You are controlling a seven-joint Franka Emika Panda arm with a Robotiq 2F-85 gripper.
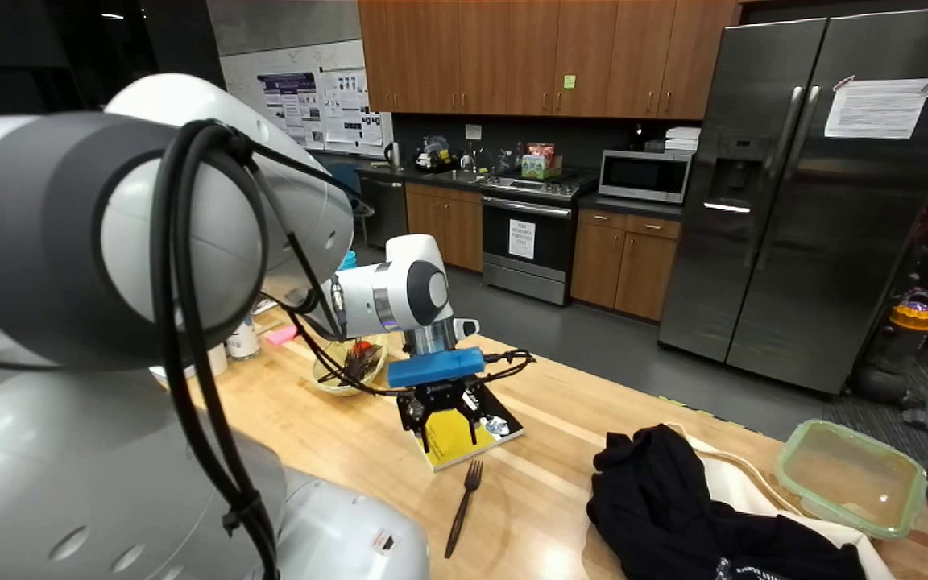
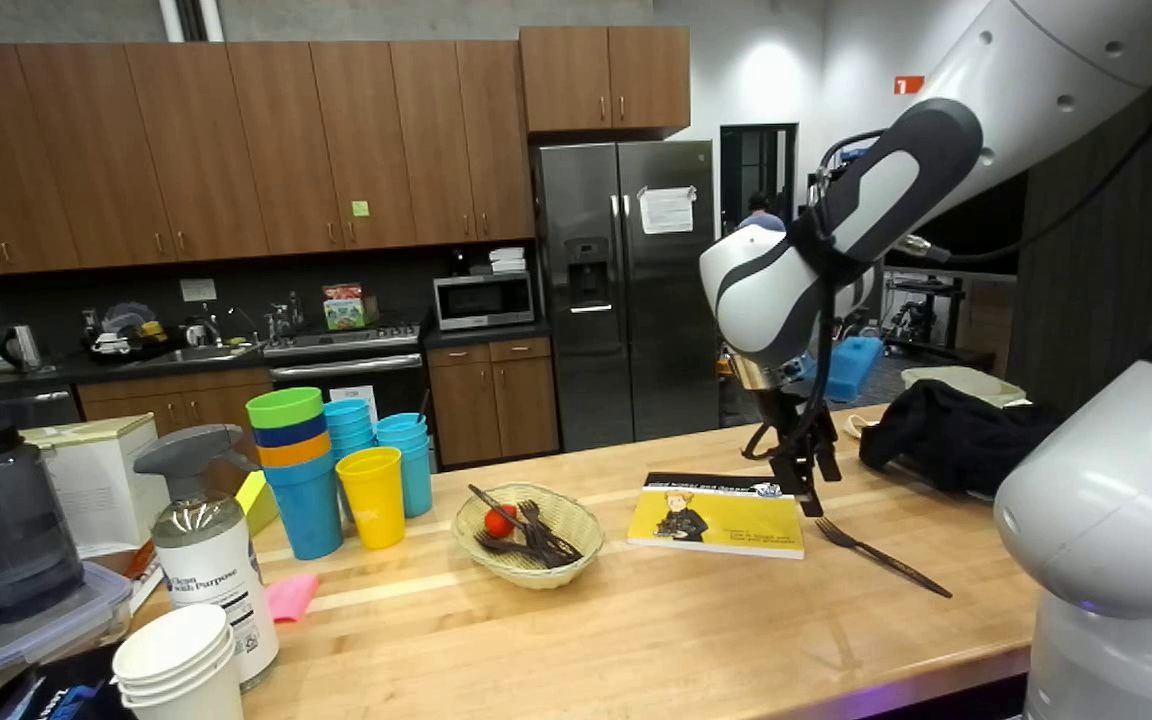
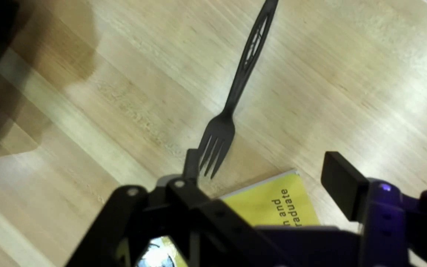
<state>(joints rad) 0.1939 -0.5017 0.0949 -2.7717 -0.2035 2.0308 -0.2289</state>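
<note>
On the counter (image 2: 696, 640): book (image 2: 718, 517), fork (image 3: 236, 89) just off its edge. The hand (image 1: 449, 445) hangs over the book, jaws apart, nothing gripped; gap to the cover hard to judge. Positioning, I'd say.

Biggest thing first, clearance: I'd shift off the book and along the fork before any drop, else a finger could land on the cover. Next, yaw: in the wrist view the jaws span roughly across the fork, so a small turn should square them. Next, centring: the fork sits nearer one finger there, so even out both sides before closing. Last, height: it's thin and flat, so go low, slow, ease off at contact. Neck is probably the best bite; tines would likely skid.

Looks: book lies flat, yellow cover, black band along one edge, cartoon figure in dark clothes, pale page edges. Fork is smaller, dark brown to black, tines toward the book with a strip of wood showing between, handle pointing away. Handle has a long cutout, tapers to a slim neck. Four tines. Glare on the wood nearby.
</note>
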